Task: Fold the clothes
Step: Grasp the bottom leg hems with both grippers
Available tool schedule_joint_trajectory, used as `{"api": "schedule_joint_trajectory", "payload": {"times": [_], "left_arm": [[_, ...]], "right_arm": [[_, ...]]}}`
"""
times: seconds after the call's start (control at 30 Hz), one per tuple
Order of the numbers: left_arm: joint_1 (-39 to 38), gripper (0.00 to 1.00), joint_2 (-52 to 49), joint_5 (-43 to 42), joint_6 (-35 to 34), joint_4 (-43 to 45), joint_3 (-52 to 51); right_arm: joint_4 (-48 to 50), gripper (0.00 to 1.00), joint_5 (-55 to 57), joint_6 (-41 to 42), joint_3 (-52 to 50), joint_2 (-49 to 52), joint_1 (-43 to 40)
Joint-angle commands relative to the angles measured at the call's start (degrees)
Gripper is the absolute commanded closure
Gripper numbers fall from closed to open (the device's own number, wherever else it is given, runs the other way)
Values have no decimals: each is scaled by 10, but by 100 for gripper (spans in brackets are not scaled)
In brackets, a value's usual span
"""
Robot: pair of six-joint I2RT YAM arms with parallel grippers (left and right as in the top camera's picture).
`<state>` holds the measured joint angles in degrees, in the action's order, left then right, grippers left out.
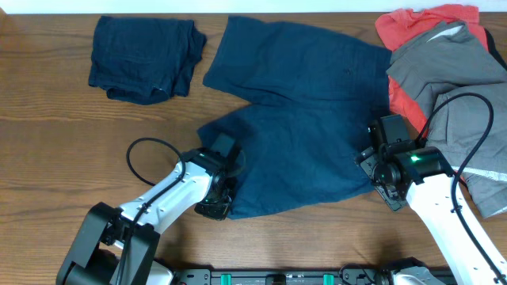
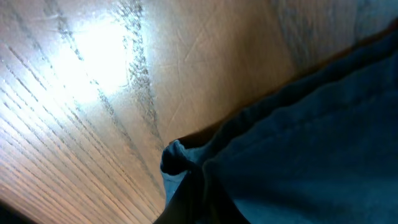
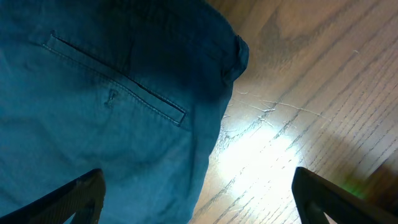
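Dark navy shorts [image 1: 301, 119] lie spread flat in the middle of the wooden table. My left gripper [image 1: 215, 202] is at their near left corner. In the left wrist view its dark fingers [image 2: 196, 199] are closed together on a fold of the navy fabric [image 2: 298, 143]. My right gripper [image 1: 382, 170] is at the shorts' right edge. In the right wrist view it [image 3: 199, 199] is wide open, with the shorts' edge and a back pocket seam [image 3: 118, 93] below and between the fingers, nothing gripped.
A folded navy garment [image 1: 142, 59] lies at the back left. A pile of grey [image 1: 451, 95] and coral-red [image 1: 412, 32] clothes sits at the right, close to my right arm. Bare wood [image 1: 55, 150] shows at the left and front.
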<state>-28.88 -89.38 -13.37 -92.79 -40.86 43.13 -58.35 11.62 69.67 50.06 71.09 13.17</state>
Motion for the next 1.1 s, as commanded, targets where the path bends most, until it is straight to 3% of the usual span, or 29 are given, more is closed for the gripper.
{"api": "schedule_joint_trajectory", "payload": {"times": [0.0, 0.2, 0.3, 0.67, 1.07], "left_arm": [[20, 94, -5, 5, 24, -3, -5], [91, 94, 18, -7, 159, -3, 10], [111, 94, 26, -7, 185, -4, 10], [116, 94, 26, 10, 189, 5, 10], [116, 94, 26, 24, 188, 6, 0]], "right_arm": [[1, 7, 15, -6, -3, -3, 3], [0, 7, 20, -47, -4, -2, -5], [-2, 7, 21, -48, -5, 3, -25], [100, 9, -20, -33, -68, 56, -58], [101, 8, -24, -33, -87, 58, -58]]}}
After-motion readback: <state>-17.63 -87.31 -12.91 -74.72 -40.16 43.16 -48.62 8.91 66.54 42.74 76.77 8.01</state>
